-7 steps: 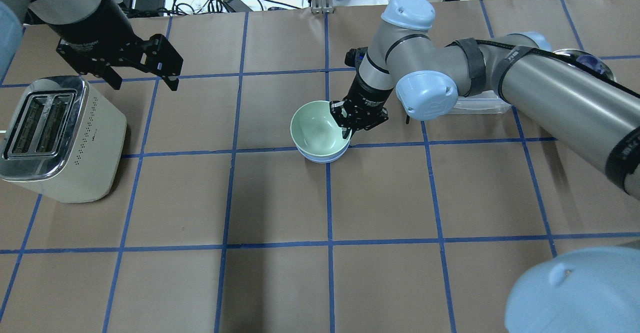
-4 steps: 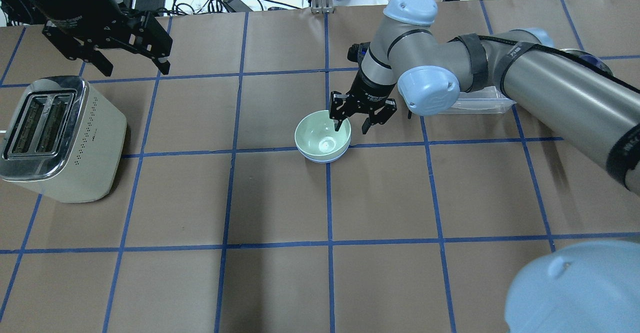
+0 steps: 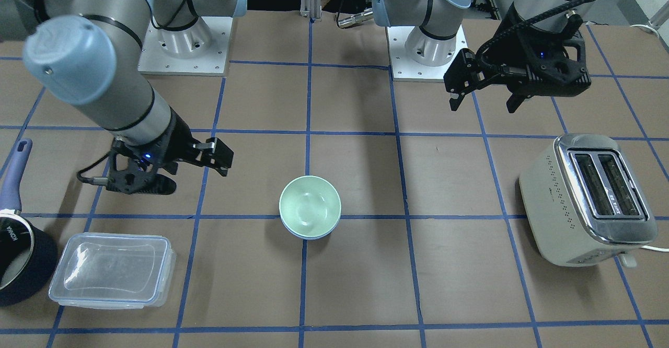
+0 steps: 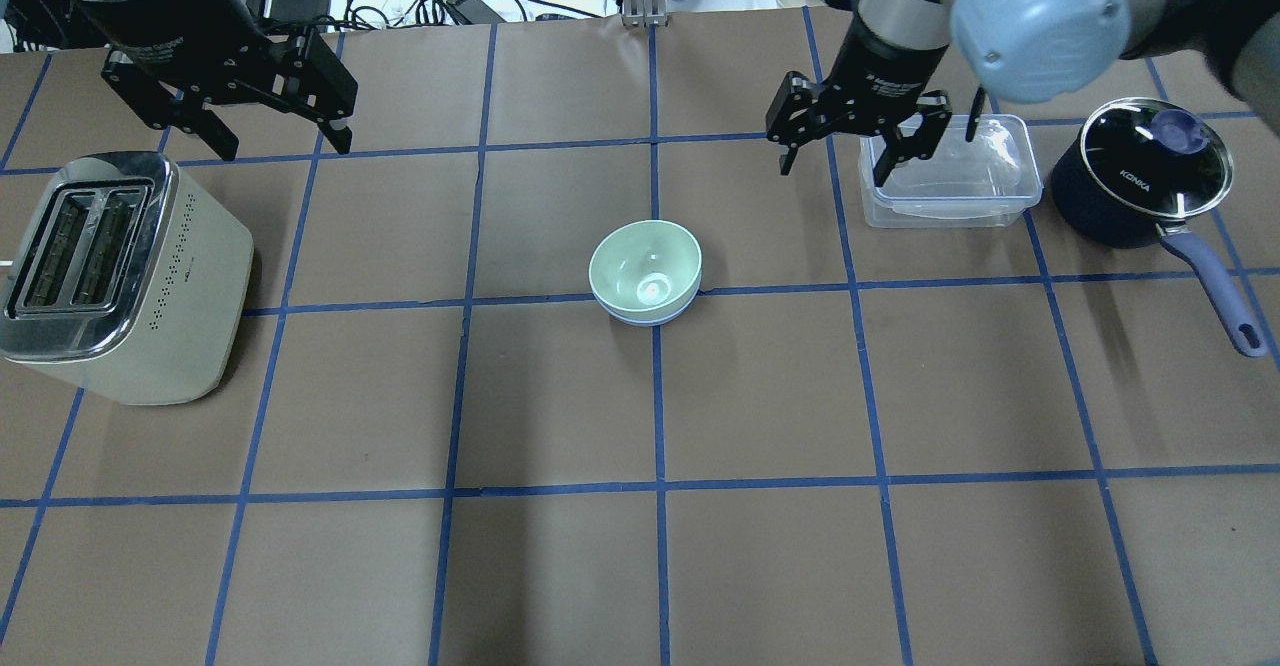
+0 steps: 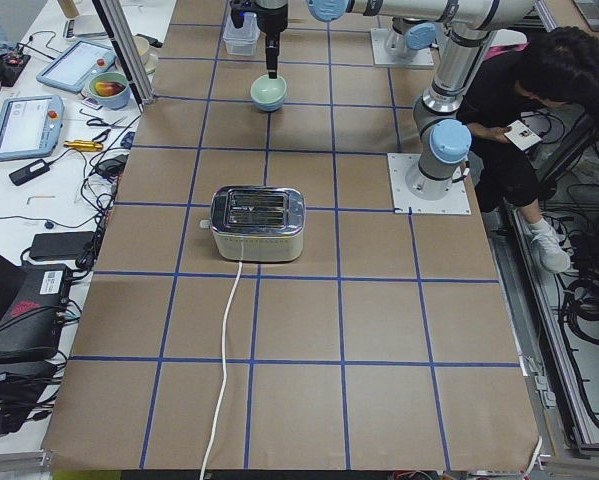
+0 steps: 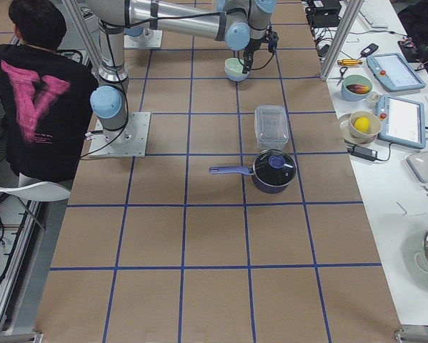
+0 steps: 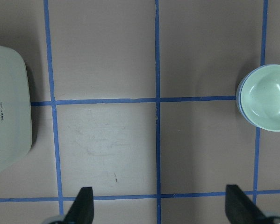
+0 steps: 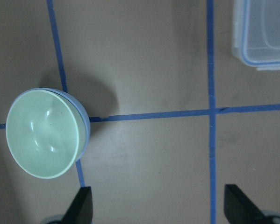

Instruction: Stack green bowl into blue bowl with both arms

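right gripper [image 4: 832, 172]: jaws apart, empty, far-right of the bowls, at the container's [image 4: 950, 186] left edge | left gripper [image 4: 285, 149]: jaws apart, empty, far-left, beyond toaster [image 4: 120, 276] | green bowl [image 4: 645, 266]: nested in blue bowl [image 8: 84, 130], table centre | step: stack looks done, both arms clear | next: probably just park; check green sits level

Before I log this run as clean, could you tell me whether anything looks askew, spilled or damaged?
The green bowl looks slightly askew. The green bowl sits slightly tilted in the blue bowl, the left gripper and right gripper hang open away from it, and the toaster, container and saucepan stand upright.
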You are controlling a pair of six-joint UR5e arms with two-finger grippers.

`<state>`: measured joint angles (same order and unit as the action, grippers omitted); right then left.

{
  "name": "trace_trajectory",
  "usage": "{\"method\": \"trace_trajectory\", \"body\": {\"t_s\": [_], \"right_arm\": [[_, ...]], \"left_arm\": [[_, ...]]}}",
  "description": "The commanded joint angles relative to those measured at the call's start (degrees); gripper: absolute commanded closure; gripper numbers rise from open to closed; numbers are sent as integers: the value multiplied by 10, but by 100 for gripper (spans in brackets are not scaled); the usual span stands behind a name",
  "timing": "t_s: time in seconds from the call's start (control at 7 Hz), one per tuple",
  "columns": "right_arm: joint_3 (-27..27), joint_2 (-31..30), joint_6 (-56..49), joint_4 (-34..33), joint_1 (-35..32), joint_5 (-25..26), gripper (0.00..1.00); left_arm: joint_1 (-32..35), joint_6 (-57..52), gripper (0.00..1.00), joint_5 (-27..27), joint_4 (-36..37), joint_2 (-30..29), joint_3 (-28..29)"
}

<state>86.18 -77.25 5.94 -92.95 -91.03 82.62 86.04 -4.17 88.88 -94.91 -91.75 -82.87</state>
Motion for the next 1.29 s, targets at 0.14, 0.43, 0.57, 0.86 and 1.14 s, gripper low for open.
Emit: {"method": "trace_trajectory", "body": {"t_s": [0.14, 0.43, 0.57, 0.86, 1.14], "right_arm": [[-5, -74, -22, 85, 15, 54, 0], [-6, -83, -10, 80, 12, 55, 0], [-10, -84, -9, 78, 13, 55, 0], [-11, -90, -11, 83, 13, 82, 0], [-11, -91, -11, 83, 12, 77, 0]], "left_arm": [[-1, 0, 0, -1, 4, 0, 2], [0, 0, 0, 0, 4, 1, -1], [-3, 0, 0, -2, 4, 2, 2], [0, 1, 0, 0, 4, 2, -1], [1, 1, 0, 1, 4, 3, -9]]}}
